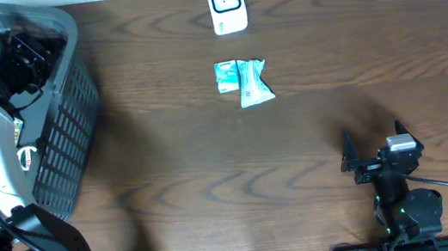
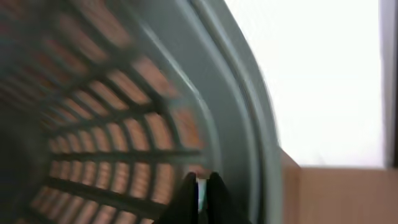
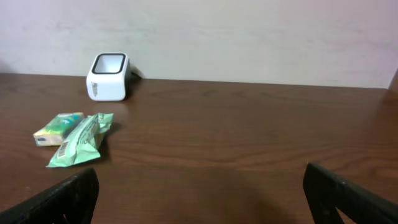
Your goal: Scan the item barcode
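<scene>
Green pouch (image 1: 255, 83) lies centre of the overhead frame, touching a small teal box (image 1: 225, 77), below the white scanner (image 1: 225, 5). Judged light, soft, crinkly film, likely slippery; best pinched across a crimped end seam. Right gripper (image 1: 373, 151), lower right, jaws wide apart, empty. Left gripper (image 2: 199, 198), fingers together, sits inside the basket (image 2: 124, 93), upper left.
</scene>
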Controlling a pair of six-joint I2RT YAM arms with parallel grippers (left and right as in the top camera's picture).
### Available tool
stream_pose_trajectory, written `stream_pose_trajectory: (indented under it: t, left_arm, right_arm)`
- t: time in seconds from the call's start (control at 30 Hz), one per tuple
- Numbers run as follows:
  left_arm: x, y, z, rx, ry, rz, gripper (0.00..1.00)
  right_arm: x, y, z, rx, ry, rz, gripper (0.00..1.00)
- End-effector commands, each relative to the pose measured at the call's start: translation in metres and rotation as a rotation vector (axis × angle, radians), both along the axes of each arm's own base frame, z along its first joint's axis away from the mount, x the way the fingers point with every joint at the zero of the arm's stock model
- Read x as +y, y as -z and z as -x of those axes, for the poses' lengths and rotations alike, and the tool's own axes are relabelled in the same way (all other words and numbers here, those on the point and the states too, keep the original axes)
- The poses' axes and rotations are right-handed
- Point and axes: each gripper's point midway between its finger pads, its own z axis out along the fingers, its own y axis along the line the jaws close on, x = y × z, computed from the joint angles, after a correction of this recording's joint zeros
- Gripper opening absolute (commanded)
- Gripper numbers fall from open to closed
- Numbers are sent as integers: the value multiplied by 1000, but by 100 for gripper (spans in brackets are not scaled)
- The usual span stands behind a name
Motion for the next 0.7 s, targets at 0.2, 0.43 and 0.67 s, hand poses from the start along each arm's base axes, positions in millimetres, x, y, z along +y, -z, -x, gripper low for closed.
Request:
stream_pose_trajectory:
  t: [0.2, 0.43, 0.67]
  left_arm:
    - [111, -19, 59, 145, -481, -286, 7]
    - [115, 13, 121, 442, -651, -266, 8]
    - [95, 35, 154, 646, -796, -60, 8]
  right_arm:
    - [1, 1, 0, 1, -4, -7, 99]
    - [1, 1, 0, 1, -4, -7, 99]
    - [1, 1, 0, 1, -4, -7, 99]
